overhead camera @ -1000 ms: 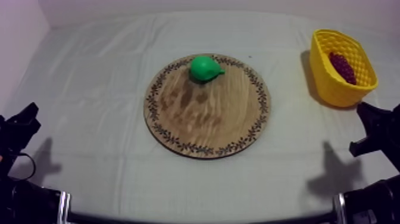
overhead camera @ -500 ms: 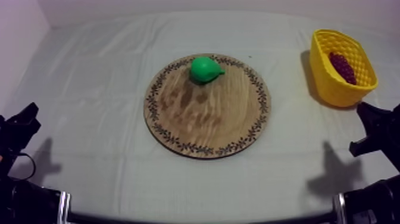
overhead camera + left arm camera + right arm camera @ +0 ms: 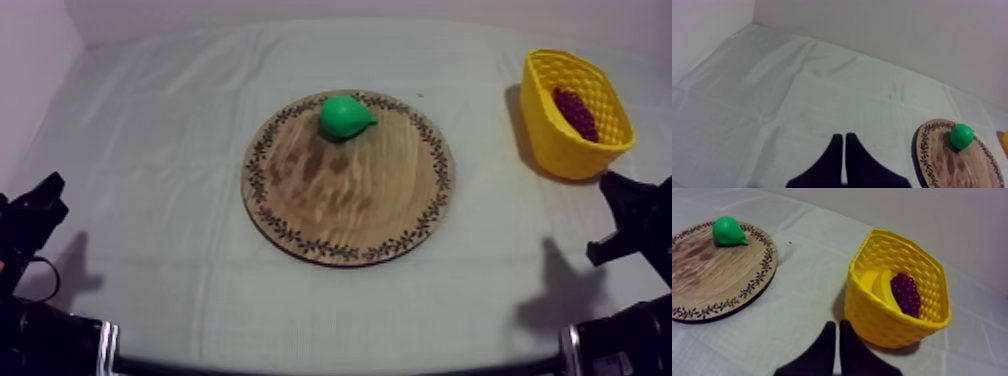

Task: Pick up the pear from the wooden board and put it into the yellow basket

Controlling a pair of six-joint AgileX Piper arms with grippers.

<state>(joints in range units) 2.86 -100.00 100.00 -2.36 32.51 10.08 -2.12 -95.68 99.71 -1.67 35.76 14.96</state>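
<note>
Nothing's lifted yet: the pear (image 3: 345, 115) sits near the top rim of the wooden board (image 3: 350, 200), mid-frame, while the left gripper (image 3: 843, 136) and right gripper (image 3: 837, 323) wait at the side edges, each with fingers pressed together on nothing. Next, I reckon, the right one must spread its fingers and reach over to the pear, since the yellow basket (image 3: 558, 148) stands on its side, upper right. It holds grapes (image 3: 576, 112) and a banana (image 3: 878, 284), and nothing blocks the way.

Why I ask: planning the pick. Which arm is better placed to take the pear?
Right, probably: on the board the pear sits roughly central, at the far rim, while the yellow basket stands beside the right claw.
</note>
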